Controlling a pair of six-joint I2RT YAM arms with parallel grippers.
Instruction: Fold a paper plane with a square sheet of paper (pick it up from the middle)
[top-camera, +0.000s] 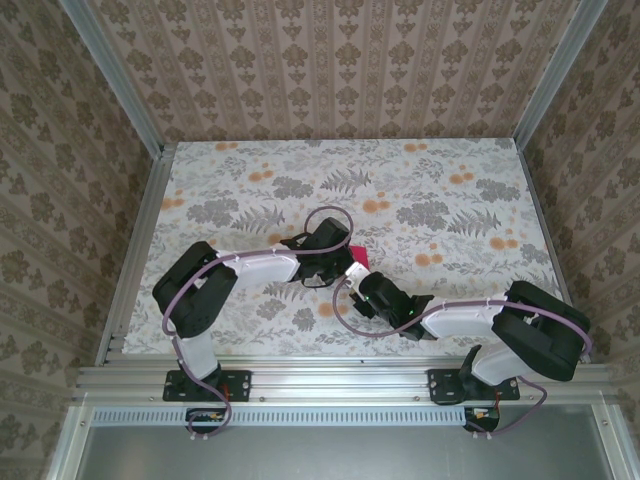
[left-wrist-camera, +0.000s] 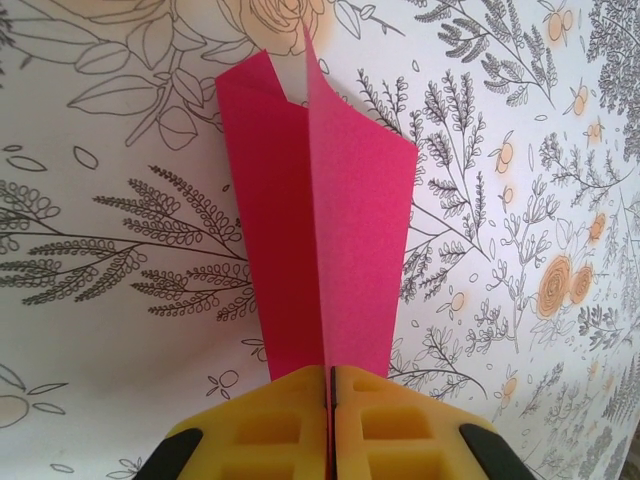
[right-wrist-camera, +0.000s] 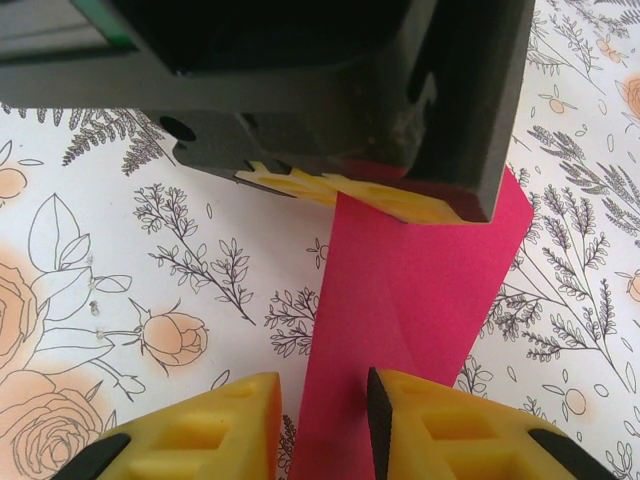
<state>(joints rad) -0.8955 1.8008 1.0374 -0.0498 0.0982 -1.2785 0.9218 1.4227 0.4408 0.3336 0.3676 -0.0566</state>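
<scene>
Left wrist view shows you the left gripper (left-wrist-camera: 330, 385) clamped on the folded magenta paper sheet (left-wrist-camera: 320, 220) near the middle of the table (top-camera: 250, 180), while the right gripper (right-wrist-camera: 323, 392) straddles its other end, jaws apart.

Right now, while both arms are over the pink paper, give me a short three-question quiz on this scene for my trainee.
1. True or false: the left gripper is shut on the folded pink paper.
2. Pick one. The right gripper has its jaws: A) pressed together on bare table, B) apart, with the paper running between them, C) closed around a pen.
3. Short answer: what kind of print covers the table?

Key
1. True: in the left wrist view the yellow fingers meet with the paper pinched in the seam.
2. B.
3. A floral print of flowers and leaves, with orange blooms.
</scene>
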